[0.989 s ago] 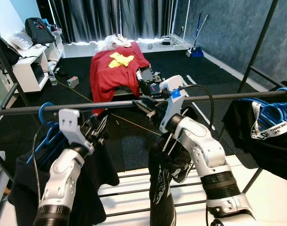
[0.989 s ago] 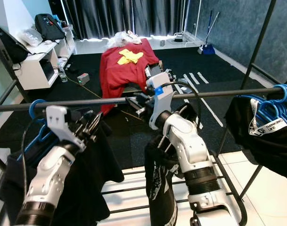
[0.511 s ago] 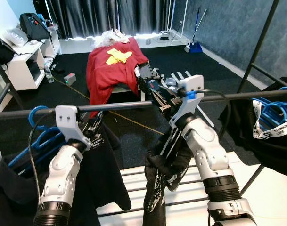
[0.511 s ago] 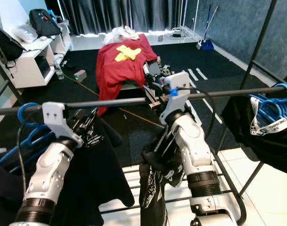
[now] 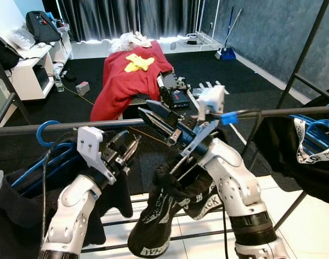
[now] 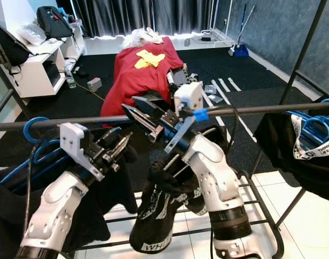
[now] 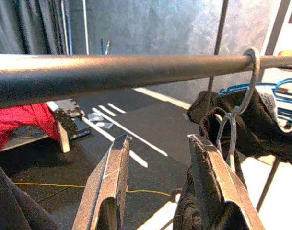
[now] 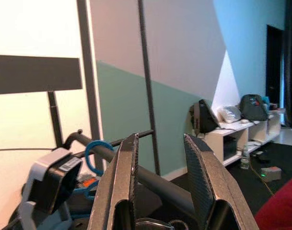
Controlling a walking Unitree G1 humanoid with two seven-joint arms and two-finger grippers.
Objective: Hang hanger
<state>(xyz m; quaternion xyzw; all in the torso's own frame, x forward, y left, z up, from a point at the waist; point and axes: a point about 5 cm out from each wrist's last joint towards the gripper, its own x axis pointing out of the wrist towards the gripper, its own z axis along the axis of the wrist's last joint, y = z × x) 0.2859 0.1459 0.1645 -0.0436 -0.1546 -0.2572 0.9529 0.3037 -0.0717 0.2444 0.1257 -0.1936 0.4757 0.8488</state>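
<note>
A dark clothes rail (image 5: 56, 127) crosses in front of me at chest height. My right gripper (image 5: 143, 107) reaches over the rail and points to my left, open. A black printed garment (image 5: 159, 216) dangles from a silver wire hanger below my right forearm, on my side of the rail. In the right wrist view the fingers (image 8: 126, 167) stand a little apart, with no hanger between them. My left gripper (image 5: 133, 144) is open and holds nothing, just under the rail (image 7: 112, 72).
Blue hangers (image 5: 42, 132) with black clothes (image 5: 18, 216) crowd the rail's left end. More blue hangers (image 5: 318, 129), dark garments and a silver hook (image 7: 251, 60) fill its right end. A rack upright (image 5: 307, 48) slants at right. A red cloth (image 5: 126, 75) and a white shelf (image 5: 29, 75) lie beyond.
My right gripper has swung leftward across the rail and the black garment has swung up and left with it. My left gripper has shifted a little to the side. The head view shifted.
</note>
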